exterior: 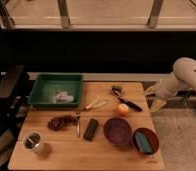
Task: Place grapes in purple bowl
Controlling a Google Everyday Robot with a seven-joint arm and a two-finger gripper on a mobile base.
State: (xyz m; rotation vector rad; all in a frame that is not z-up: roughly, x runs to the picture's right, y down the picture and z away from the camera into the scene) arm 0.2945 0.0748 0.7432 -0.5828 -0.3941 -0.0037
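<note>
My pincer (153, 98) hangs off the right edge of the counter (86, 155), fingers spread wide and holding nothing. The grapes (61, 121) lie on the left half of the counter, just in front of the green tray (51, 82), well apart from me. The purple bowl (117, 131) sits between us, beside the reddish bowl (150, 135).

I judge the bunch light, soft and bumpy, apt to bruise or shed fruit under a hard squeeze. It looks loose, so one end may droop. I would come down across its narrow middle, straddling the width, and close gently, enough to lift.
</note>
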